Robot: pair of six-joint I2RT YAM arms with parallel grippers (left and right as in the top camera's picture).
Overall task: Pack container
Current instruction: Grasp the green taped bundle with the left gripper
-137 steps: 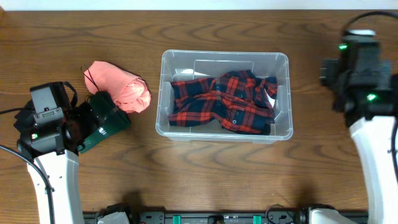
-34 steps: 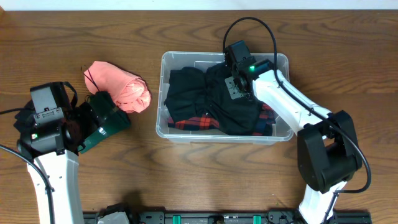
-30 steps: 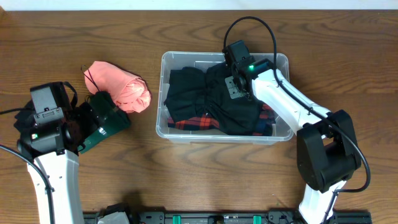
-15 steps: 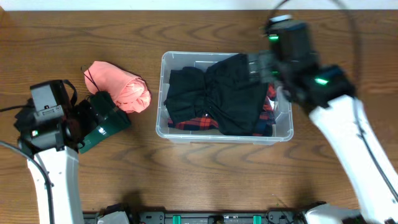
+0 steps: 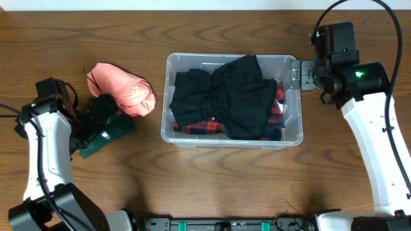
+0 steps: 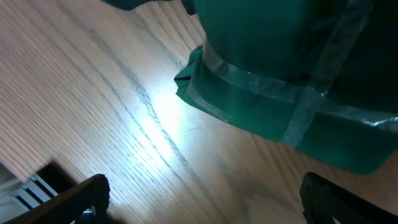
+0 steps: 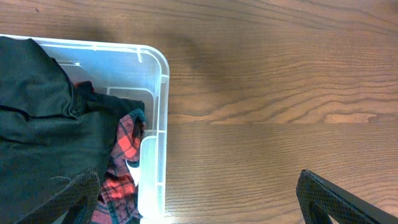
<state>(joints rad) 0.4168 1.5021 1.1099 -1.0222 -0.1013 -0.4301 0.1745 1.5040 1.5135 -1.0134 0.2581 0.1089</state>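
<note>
At centre frame in the overhead view: the container [image 5: 231, 142], a clear bin, long side running left to right on the wooden table [image 5: 225, 186].
- Contents: a black garment [image 5: 231, 99] lies on top, bunched, and covers most of the interior. Its upper edge reaches the far rim.
- Beneath it is a red plaid shirt [image 5: 192, 128], visible only as a strip along the near wall and a patch at the right end.

Right of the container, upper right of frame: the right gripper [image 7: 205, 200] sits just beside the bin's upper right corner, outside the rim.
- Right wrist view: both fingertips show at the bottom corners, spread wide with nothing between them, so it is released.
- The same view shows the rounded corner of the bin at left, with the black cloth and a fold of plaid against the end wall. Bare wood fills the rest.

Left of frame: the left gripper [image 6: 202, 199] is at a dark green package [image 5: 109, 130] bound with clear tape.
- Left wrist view: the fingertips stand far apart at the bottom corners, so it is released. The taped package fills the upper right, with tabletop below it.
- I cannot tell whether the fingers touch the package.

A rolled pink cloth [image 5: 125, 90] lies just above the package, close beside the container's left end.
</note>
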